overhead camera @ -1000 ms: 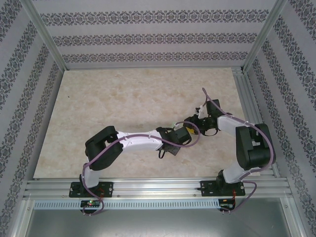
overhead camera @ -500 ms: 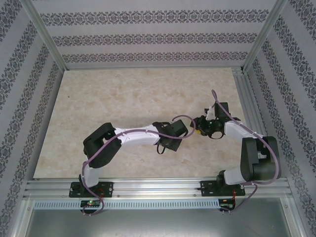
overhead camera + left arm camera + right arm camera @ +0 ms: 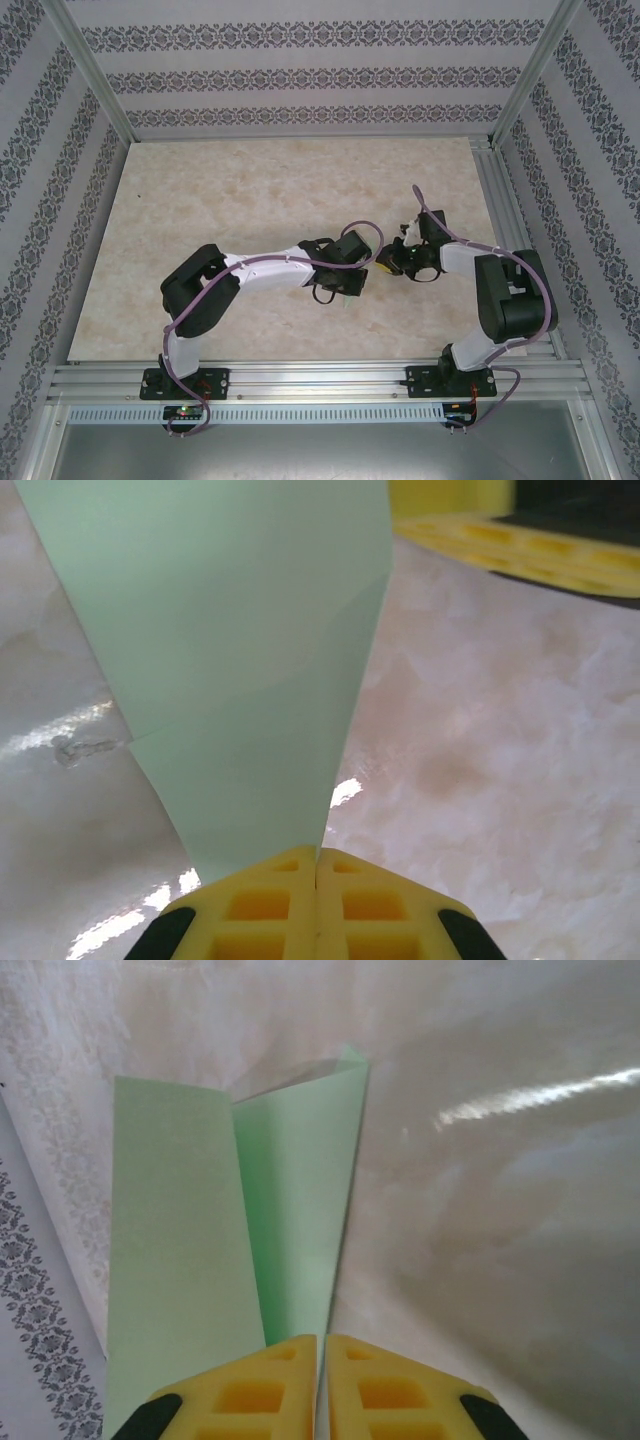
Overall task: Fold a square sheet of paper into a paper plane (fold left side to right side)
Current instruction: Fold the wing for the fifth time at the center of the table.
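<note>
– Both arms had shifted in the last second. The left arm (image 3: 270,272) had carried its wrist a little farther from the near edge. The right arm (image 3: 510,295), whose elbow had sagged toward the near rail half a second before, was back about where it began.
– And what did they stand on?
– On a beige, marbled worktop (image 3: 250,190), glossy enough to throw white glare in both wrist views. Aluminium rails (image 3: 300,378) framed it, and walls (image 3: 300,75) papered in grey floral stripes closed it on three sides.
– Where was the paper?
– From above it was mostly hidden by the two wrists, which met right of the worktop's middle. The left wrist view gave it plainly. The paper (image 3: 240,680), pale green, fanned out as a wedge from its narrow end, and the left jaws pinched that end between yellow pads (image 3: 260,915) pressed flat together.
– And the right jaws?
– Their pads (image 3: 400,1395) were drawn nearly together. The paper's tip ran into the thin slit between them, but they had not gripped it yet. The right wrist view added the fold: two long flaps (image 3: 180,1250) meeting at a crease, with a strip of the wallpaper at the lower left.
</note>
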Action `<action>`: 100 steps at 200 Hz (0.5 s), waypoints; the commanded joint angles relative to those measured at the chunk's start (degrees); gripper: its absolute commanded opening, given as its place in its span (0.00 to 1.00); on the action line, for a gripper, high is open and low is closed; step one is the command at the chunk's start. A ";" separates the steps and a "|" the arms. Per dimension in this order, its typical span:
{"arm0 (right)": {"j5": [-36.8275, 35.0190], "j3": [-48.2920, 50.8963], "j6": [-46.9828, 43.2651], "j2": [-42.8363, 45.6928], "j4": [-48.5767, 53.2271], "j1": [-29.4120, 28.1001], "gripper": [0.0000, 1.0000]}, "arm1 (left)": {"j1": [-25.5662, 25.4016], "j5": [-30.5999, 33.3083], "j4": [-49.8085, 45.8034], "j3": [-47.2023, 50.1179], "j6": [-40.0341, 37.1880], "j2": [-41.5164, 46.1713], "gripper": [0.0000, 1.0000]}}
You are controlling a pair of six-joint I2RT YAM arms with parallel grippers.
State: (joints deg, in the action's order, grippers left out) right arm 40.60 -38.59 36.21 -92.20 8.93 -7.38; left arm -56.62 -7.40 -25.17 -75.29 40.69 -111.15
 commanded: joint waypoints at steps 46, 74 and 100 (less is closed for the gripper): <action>0.07 -2.16 2.98 -4.08 -5.64 -2.11 0.05 | 1.16 -2.64 5.04 1.55 3.26 1.65 0.01; -0.06 -2.54 2.99 -5.03 -5.84 -2.61 0.05 | 1.25 -2.94 5.42 1.79 3.64 1.48 0.01; -0.82 -2.97 2.95 -5.75 -5.46 -3.21 0.05 | 1.36 -3.25 6.00 1.94 4.18 1.13 0.01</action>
State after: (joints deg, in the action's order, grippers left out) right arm 40.53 -39.86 39.00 -96.79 4.67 -9.67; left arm -55.88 -9.89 -21.85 -74.04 43.46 -111.13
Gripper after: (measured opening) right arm 0.051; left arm 0.067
